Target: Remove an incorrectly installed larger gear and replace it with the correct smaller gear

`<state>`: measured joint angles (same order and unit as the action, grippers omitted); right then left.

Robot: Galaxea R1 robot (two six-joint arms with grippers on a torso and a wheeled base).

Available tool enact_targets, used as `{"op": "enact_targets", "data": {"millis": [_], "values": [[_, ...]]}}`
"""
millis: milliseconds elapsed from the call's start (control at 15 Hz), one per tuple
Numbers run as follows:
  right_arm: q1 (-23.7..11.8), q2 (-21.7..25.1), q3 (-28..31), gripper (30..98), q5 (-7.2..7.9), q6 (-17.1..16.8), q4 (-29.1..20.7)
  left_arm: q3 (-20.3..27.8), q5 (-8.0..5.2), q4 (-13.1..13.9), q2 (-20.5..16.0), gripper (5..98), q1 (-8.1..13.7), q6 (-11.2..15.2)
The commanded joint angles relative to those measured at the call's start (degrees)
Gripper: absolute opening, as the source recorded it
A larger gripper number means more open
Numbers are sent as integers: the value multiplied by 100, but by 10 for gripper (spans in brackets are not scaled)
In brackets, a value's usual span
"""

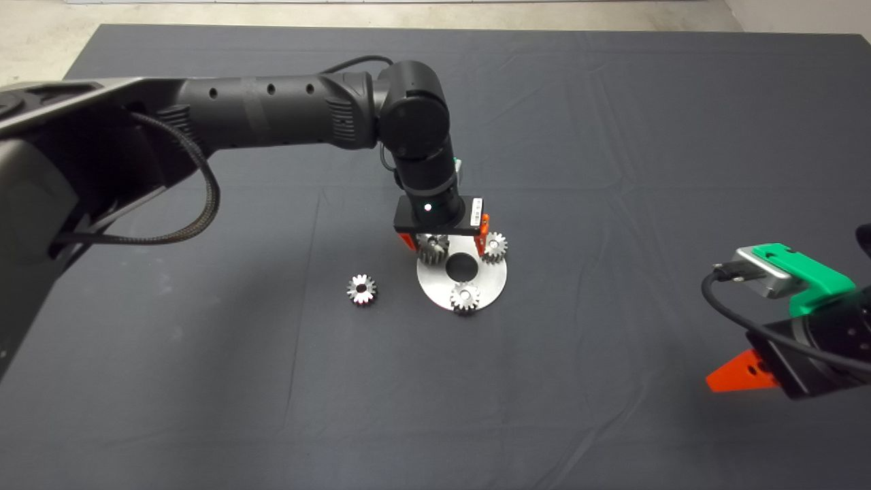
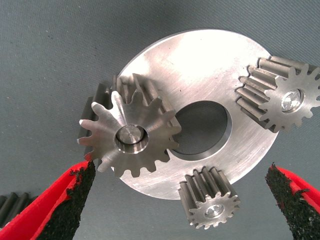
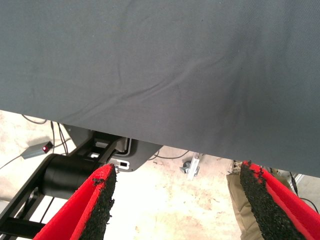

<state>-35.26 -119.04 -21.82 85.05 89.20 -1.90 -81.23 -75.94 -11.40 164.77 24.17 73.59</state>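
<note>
We saw a round, flat metal plate lying on the dark cloth mat that covered the surface. The plate was shiny and smooth, with a round hole in its middle. Three silver gears with pointy teeth sat on it. The larger gear sat at one edge of the plate, its teeth sticking out past the rim. Two small gears sat at other spots around the hole, apart from each other. The smaller gear lay by itself on the mat, to the left of the plate in the head view, with bare cloth all around it.

The left gripper hung over the plate by the larger gear. Its jaws were wide apart and held nothing. Its red fingers had rough black pads. One pad was just beside the larger gear's teeth.

The right gripper waited at the mat's lower right edge, well apart from the gears, jaws apart and holding nothing.
</note>
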Motion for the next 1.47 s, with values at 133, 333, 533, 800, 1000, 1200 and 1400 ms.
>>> {"op": "enact_targets", "data": {"millis": [133,333,533,800,1000,1200,1400], "values": [[-105,7,13,660,-24,-17,146,38,-412,-20,-54,884,149,-61],[-105,7,13,660,-24,-17,146,47,-721,15,-1,884,181,-56],[-105,7,13,660,-24,-17,146,12,-695,15,34,884,228,-32],[-105,16,13,660,-15,-17,146,-158,-668,11,274,884,228,49],[-113,86,30,660,-24,-17,146,-243,-642,-5,315,884,202,59],[-110,95,22,660,-24,-17,146,-261,-642,-20,315,884,185,59],[-113,95,22,660,-24,-17,146,-261,-668,-121,302,884,185,41]]}}
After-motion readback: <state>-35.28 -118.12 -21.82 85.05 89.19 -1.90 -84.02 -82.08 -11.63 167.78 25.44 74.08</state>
